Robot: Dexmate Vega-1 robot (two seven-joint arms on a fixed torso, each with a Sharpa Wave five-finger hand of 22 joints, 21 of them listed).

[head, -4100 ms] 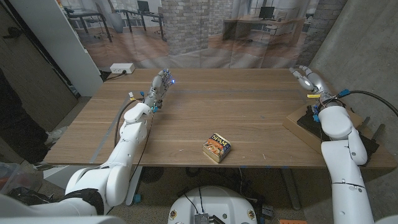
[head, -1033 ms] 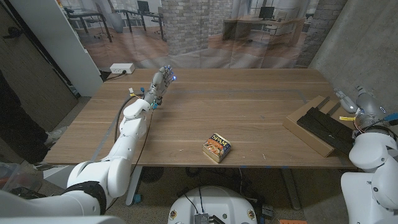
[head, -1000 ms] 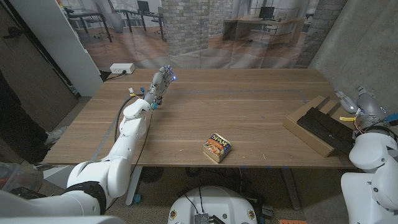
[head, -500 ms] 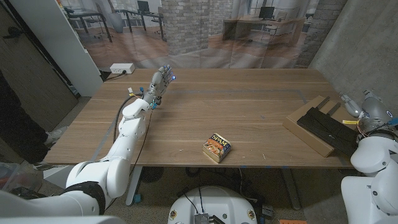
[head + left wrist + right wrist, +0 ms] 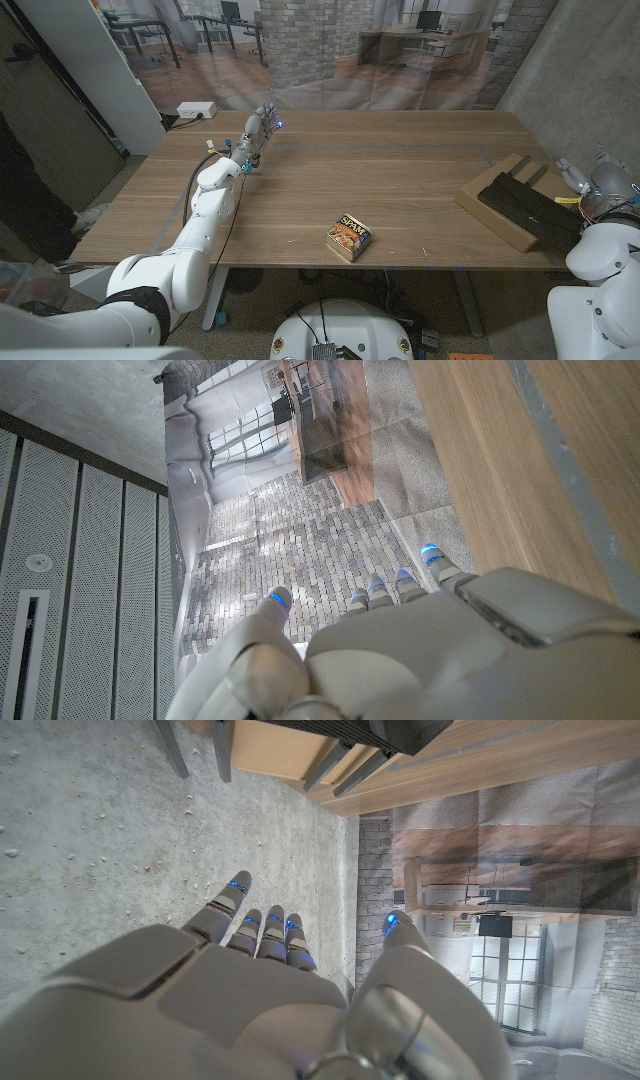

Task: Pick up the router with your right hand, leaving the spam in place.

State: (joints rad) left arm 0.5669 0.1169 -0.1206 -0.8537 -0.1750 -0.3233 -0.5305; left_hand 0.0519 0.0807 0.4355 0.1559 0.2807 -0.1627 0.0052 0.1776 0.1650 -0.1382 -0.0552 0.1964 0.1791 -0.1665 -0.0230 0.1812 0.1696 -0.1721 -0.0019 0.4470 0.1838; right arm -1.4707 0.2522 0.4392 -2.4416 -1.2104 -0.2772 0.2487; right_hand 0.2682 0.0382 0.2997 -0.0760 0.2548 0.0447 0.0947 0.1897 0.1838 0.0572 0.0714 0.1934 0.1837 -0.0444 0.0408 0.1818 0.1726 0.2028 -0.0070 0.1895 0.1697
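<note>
Router (image 5: 522, 207): black, flat, on a board at the counter (image 5: 400, 170) right edge, long axis diagonal. Right hand (image 5: 590, 178) just beyond that edge, nearest, fingers apart, empty. Spam (image 5: 349, 237) near front edge, well apart.

From the head we look down over the whole counter (image 5: 400, 170). Each wrist camera sits close behind its own robot hand, sharing the counter's edge and backdrop.
</note>
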